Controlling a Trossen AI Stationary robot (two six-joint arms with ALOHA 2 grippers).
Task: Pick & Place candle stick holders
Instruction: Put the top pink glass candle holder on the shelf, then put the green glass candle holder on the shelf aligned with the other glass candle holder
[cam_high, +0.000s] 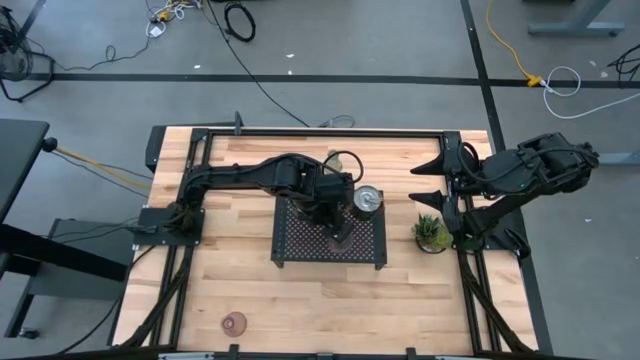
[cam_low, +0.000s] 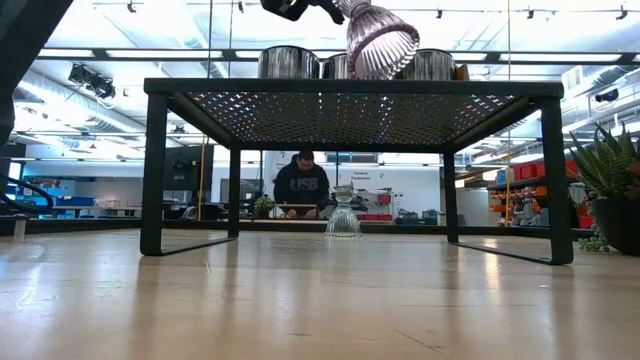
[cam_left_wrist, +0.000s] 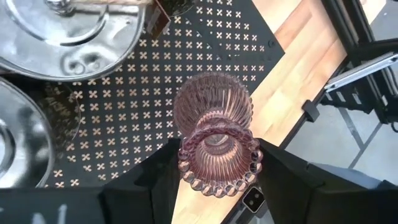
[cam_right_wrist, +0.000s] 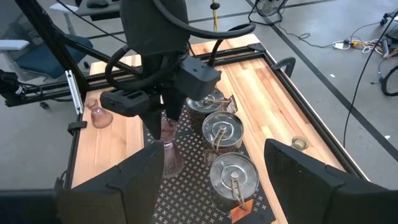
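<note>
My left gripper is over the black perforated tray, shut on a pink ribbed glass holder, which also shows in the low view. Three silver lidded canisters stand on the tray in a row; one shows in the high view. A second pink glass holder stands on the table near the front edge. An olive-green glass one stands on the table beyond the tray. My right gripper is open and empty at the table's right side. My left gripper pinches the pink holder between its two fingers at its narrow end by the beaded rim. The fingers come from above, pointing down. The holder hangs below them, tilted, its wide ribbed end lowest, close over the tray; whether it touches, I cannot tell.
A small spiky potted plant stands on the table right of the tray, under my right arm. Black frame rails run along the table's edges. A person sits in the room far behind the table.
</note>
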